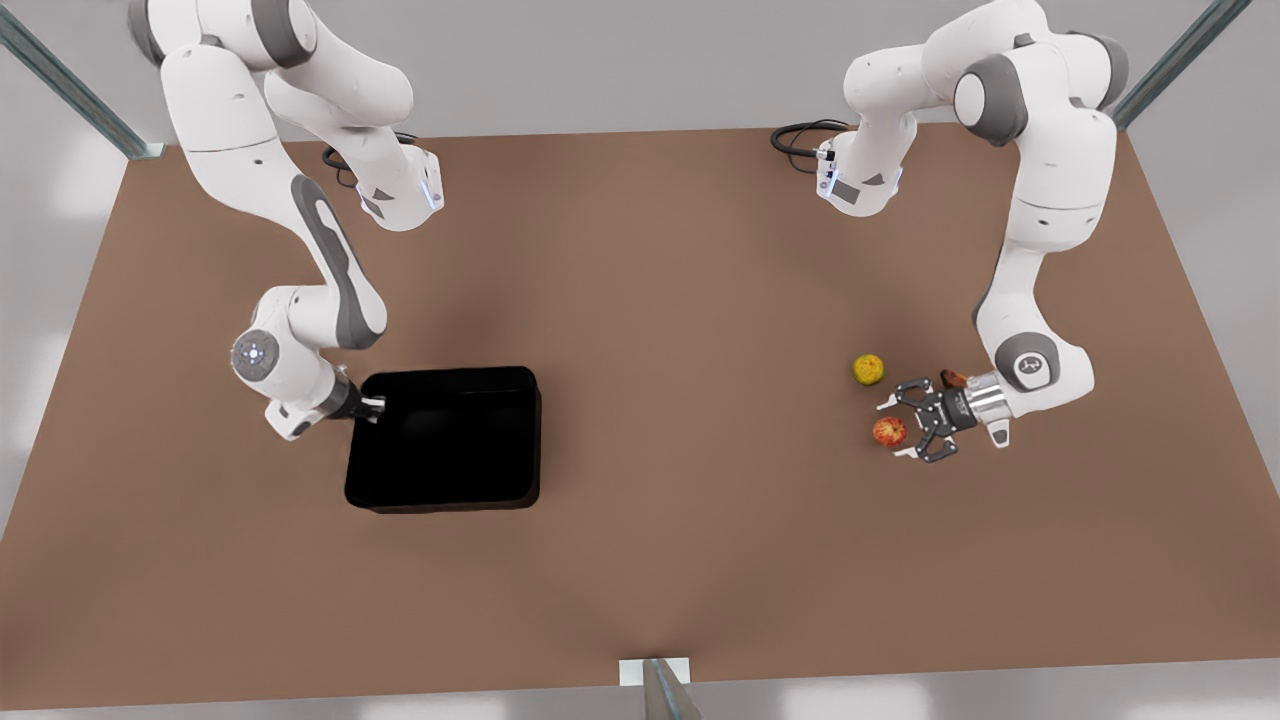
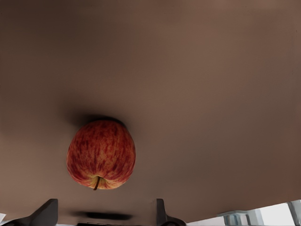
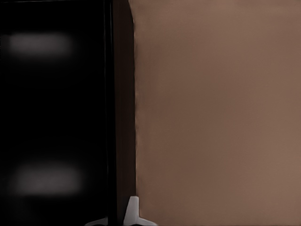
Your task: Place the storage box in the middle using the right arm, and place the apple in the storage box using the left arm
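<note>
The black storage box (image 1: 445, 440) lies on the brown table at the front view's left of centre. My right gripper (image 1: 374, 405) is at its wall on the front view's left, shut on the wall (image 3: 120, 117) with one white fingertip (image 3: 133, 209) outside it. The red apple (image 1: 889, 432) with yellowish patches rests on the table at the front view's right. My left gripper (image 1: 900, 428) is low and open, with its dark fingers on either side of the apple (image 2: 101, 154) and not touching it.
A yellow-green round fruit (image 1: 868, 369) sits just behind the apple. A brown object (image 1: 955, 379) peeks out behind the left wrist. The table (image 1: 700, 300) stretches wide between the two arms.
</note>
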Motion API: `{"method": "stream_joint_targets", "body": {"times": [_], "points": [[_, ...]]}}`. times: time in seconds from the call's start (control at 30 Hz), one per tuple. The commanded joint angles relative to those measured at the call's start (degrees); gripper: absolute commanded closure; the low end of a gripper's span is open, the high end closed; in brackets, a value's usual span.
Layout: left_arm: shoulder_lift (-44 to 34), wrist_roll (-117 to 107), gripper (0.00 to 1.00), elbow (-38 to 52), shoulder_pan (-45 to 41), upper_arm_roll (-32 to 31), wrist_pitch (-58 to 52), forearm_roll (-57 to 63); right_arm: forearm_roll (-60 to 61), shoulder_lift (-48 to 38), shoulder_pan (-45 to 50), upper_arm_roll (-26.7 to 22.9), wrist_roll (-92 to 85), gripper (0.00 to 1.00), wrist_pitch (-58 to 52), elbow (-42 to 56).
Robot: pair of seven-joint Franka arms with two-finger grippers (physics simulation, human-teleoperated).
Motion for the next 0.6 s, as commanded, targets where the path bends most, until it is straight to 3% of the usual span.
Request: {"method": "stream_joint_targets", "body": {"times": [0.0, 0.1, 0.23, 0.33, 0.4, 0.43, 0.47, 0.57], "points": [[0.1, 0.0, 0.0, 0.0, 0.0, 0.0, 0.3, -1.9, -0.1, 0.1, -0.1, 0.4, 0.1, 0.79, 0.0, 0.5], [0.8, 0.3, 0.0, 0.1, 0.0, 0.0, 2.5, -1.9, -0.1, 3.0, 2.9, 5.5, 6.5, 0.79, -6.1, 9.7], [1.7, 0.3, 0.01, 0.1, 0.0, 0.0, 4.6, -2.2, -0.1, 15.7, 18.5, 5.6, 22.4, 0.79, -6.1, 26.5], [2.1, 0.4, 0.23, 0.1, 0.0, -0.1, 4.8, -2.7, 0.0, 23.2, 22.2, 7.3, 25.3, 0.79, -5.9, 34.3], [2.1, 0.4, 0.26, 0.1, 0.0, -0.2, 4.8, -2.7, 0.0, 24.3, 22.1, 8.3, 24.6, 0.79, -5.8, 35.0], [2.1, 0.3, 0.26, 0.1, 0.0, -0.3, 4.8, -2.8, -0.1, 24.3, 21.9, 8.3, 24.1, 0.13, -5.8, 35.0], [2.1, 0.3, 0.26, 0.0, 0.0, -0.3, 4.9, -3.0, 0.3, 24.3, 21.9, 8.4, 23.1, 0.0, -5.7, 35.3], [2.9, 0.4, 0.26, 0.1, 0.0, -0.5, 5.0, -3.4, 4.1, 24.3, 21.9, 8.4, 20.5, 0.0, -5.7, 36.7]]}}
